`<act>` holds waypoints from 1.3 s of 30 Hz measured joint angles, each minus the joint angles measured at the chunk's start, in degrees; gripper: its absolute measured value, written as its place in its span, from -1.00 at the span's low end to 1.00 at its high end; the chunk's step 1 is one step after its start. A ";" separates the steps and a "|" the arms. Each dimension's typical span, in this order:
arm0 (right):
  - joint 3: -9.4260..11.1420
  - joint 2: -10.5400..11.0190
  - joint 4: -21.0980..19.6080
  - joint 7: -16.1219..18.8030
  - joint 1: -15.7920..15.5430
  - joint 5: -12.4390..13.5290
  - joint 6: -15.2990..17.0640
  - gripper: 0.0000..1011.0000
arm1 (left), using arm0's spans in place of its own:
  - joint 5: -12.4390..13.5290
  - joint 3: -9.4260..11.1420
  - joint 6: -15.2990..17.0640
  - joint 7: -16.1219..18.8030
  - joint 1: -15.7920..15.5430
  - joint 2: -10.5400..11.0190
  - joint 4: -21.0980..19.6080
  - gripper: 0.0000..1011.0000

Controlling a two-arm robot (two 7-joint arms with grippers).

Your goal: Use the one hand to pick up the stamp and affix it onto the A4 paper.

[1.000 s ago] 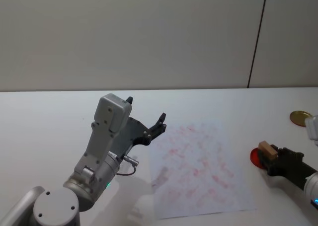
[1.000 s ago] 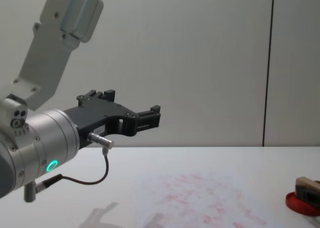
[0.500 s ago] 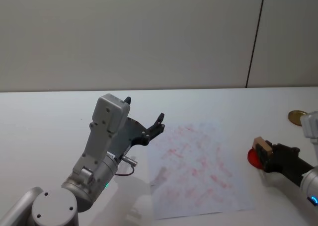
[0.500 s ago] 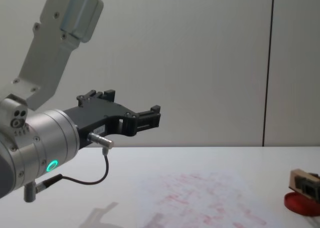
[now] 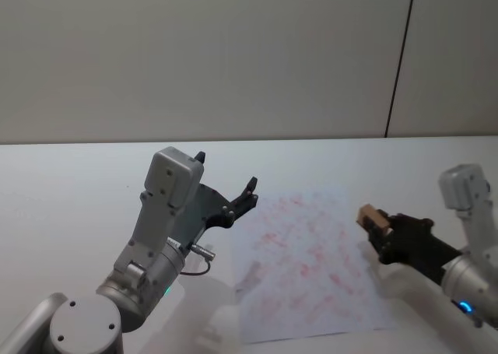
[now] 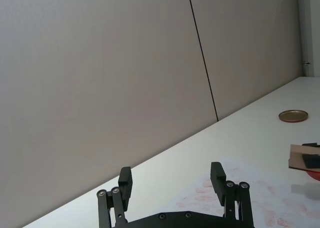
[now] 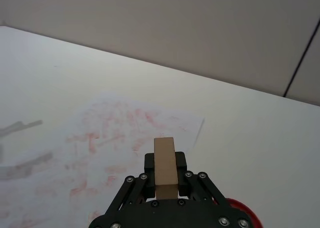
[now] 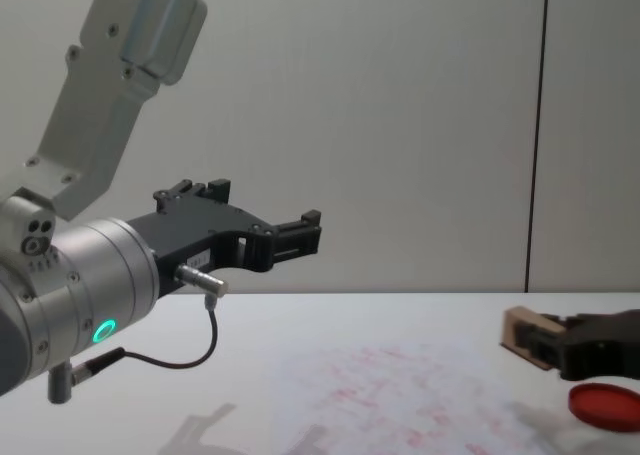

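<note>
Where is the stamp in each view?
Head view: stamp, right of centre, in the right pincer, by the A4 paper's edge.
Left wrist view: stamp at the picture's right edge, beyond the open left pincer.
Right wrist view: stamp at bottom centre.
Chest view: stamp at lower right.
Shared landmark: the A4 paper.

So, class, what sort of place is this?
Probably a robot test lab: bare white table, plain wall panels, the right hand holding the stamp near the A4 paper crowded with red prints, left hand open, idle.
</note>
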 joint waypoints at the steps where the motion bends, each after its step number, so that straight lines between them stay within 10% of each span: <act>1: -0.37 -0.42 0.00 0.47 0.30 -0.15 0.21 -0.56 | 0.00 0.00 0.00 0.00 0.00 0.00 0.00 0.96; 39: -5.47 -5.76 6.96 5.38 4.30 -2.85 2.92 -0.56 | 0.00 0.00 0.00 0.00 0.00 0.00 0.00 0.96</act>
